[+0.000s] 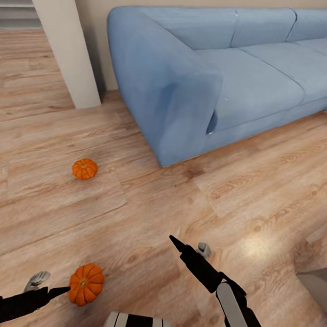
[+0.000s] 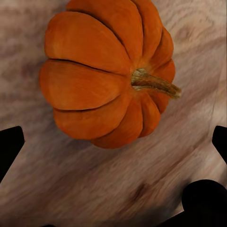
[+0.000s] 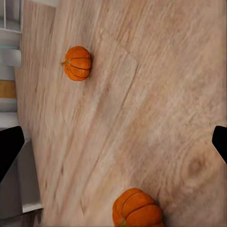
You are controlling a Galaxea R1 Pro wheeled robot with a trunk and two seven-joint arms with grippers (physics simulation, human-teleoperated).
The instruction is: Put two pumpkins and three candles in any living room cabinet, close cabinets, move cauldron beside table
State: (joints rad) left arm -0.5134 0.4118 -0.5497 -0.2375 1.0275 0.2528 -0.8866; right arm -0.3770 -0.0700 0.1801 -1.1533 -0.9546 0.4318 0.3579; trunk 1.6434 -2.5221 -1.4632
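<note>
Both pumpkins sit on the wood floor (image 1: 268, 163), so nothing is put away yet: my left gripper (image 1: 49, 285) is wide open beside the near pumpkin (image 1: 85, 284), the far pumpkin (image 1: 84, 168) waits by the sofa (image 1: 208, 76), and my right gripper (image 1: 191, 246) is open and empty.

Wood floor (image 1: 263, 199) — two pumpkins (image 1: 85, 284), blue sofa (image 1: 239, 75)

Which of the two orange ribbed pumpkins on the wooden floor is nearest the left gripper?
The pumpkin right by the left gripper, nearest the robot's base. The other pumpkin lies farther off, toward the blue sofa.
</note>
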